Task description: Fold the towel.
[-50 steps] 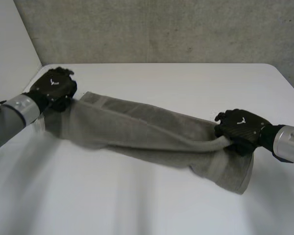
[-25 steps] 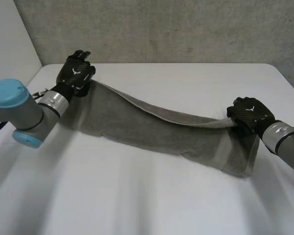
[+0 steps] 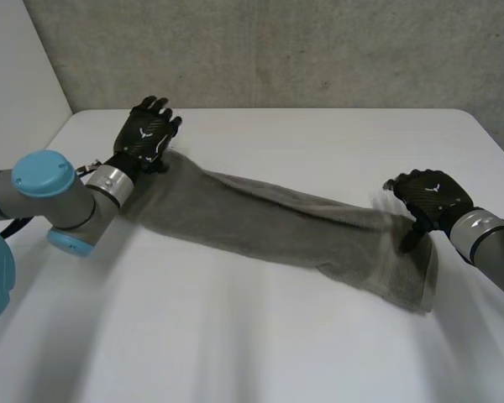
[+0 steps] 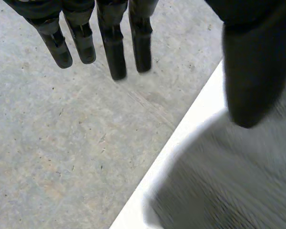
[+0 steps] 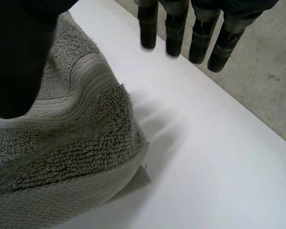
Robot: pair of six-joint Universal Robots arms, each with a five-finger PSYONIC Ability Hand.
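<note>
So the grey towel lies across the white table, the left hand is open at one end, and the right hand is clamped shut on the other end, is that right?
Not quite. The right hand is open, not shut on the towel: the right wrist view shows its fingers straight and apart from the thumb, pinching nothing. The rest holds: towel across the white table, left hand open at its end.

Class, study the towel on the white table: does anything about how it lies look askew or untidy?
Yes. The towel lies slantwise across the table, and at the end by the right hand its layers do not match: a lower flap sticks out past the bunched upper fold.
</note>
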